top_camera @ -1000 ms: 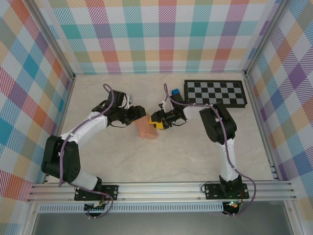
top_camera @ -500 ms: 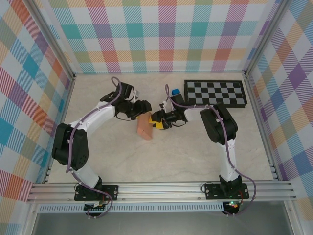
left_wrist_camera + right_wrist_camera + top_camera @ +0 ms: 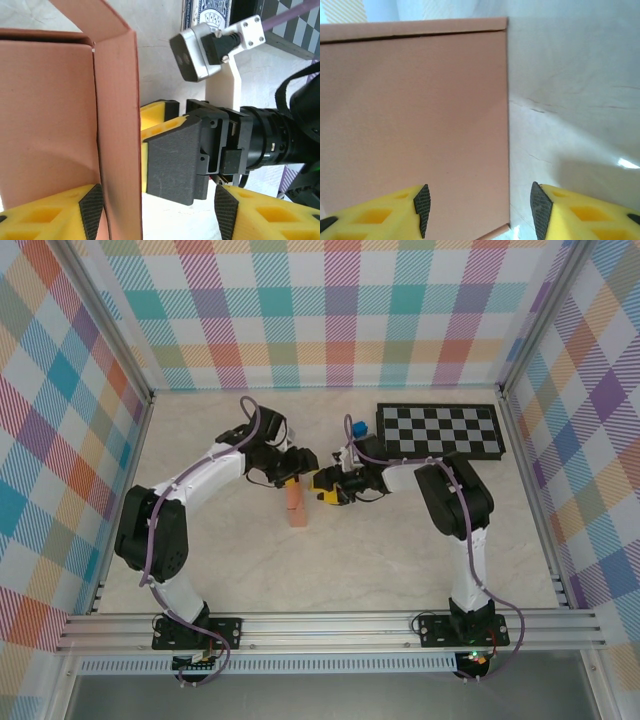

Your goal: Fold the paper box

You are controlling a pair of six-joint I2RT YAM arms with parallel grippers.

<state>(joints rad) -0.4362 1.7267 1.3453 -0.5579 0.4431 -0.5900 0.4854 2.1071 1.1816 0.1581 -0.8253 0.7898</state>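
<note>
Marbled table [image 3: 400, 550] carries the salmon paper box [image 3: 296, 508] at its middle, between the arms, turned in the last second from a slanted sprawl to a narrow upright stand. The left gripper [image 3: 158, 212] has shifted slightly toward the right arm and straddles a raised flap, jaws released; the right gripper [image 3: 478, 205], also released, faces the broad wall, so creasing looks next.
</note>
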